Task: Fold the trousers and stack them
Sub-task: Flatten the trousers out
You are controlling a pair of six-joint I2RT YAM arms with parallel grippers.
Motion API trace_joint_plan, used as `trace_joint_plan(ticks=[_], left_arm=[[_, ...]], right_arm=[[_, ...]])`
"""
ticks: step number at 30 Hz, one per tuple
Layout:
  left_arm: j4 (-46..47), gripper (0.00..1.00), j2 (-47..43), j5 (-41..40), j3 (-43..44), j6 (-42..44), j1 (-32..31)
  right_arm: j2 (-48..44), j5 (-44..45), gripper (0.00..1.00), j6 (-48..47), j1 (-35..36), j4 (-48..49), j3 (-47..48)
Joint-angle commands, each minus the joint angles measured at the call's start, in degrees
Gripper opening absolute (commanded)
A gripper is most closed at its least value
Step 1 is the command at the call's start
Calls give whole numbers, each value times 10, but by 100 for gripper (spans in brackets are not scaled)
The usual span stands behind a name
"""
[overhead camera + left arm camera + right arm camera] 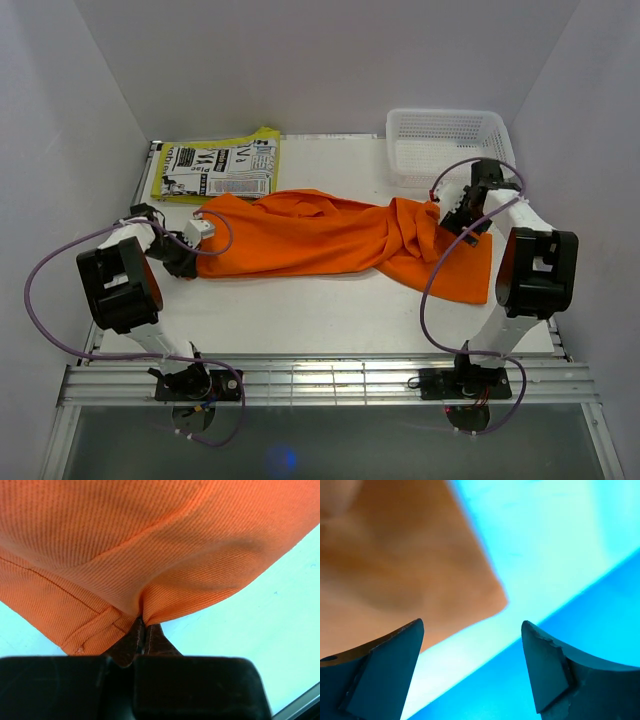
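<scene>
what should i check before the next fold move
1. Grip, left fingers on trousers: ok, shut on the edge.
2. Grip, right fingers: not ok, open and empty, with a trousers corner just ahead.
3. Lay of trousers: not ok, bunched at the right end.
4. Gap, packet to trousers: cannot tell, the edges look close.

Bright, even overhead light; wrist views tinted cyan.
The top view is sharp, with soft shadows under the trousers (320,235). The right wrist view is blurred on the cloth, and the table (545,540) glares blue-white.
</scene>
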Motion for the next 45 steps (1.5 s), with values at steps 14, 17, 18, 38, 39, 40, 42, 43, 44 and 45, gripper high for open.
trace_joint_plan(ticks=[14,17,18,38,39,40,42,43,44,45], left_arm=[[-26,0,-2,51,29,-58,3],[-25,0,-1,52,29,-64,3],[-25,0,-3,53,28,-64,3],[12,0,15,42,14,-85,3],[12,0,17,44,14,-86,3],[14,0,18,47,18,-90,3],[14,0,24,48,22,-95,4],[13,0,25,49,24,-100,3],[13,0,26,48,27,-100,4],[13,0,26,47,27,-102,3]], right_arm=[[-54,-224,66,241,153,-93,115],[-31,-193,57,282,174,-63,89],[-27,-188,56,290,177,-57,83],[-24,-146,61,339,183,1,-23],[-23,-138,61,336,183,5,-29],[-22,-119,56,334,183,13,-42],[-21,-98,50,328,183,41,-53],[-19,-83,41,322,183,47,-58],[-19,-75,36,319,183,58,-63],[-19,-73,30,315,183,62,-67]])
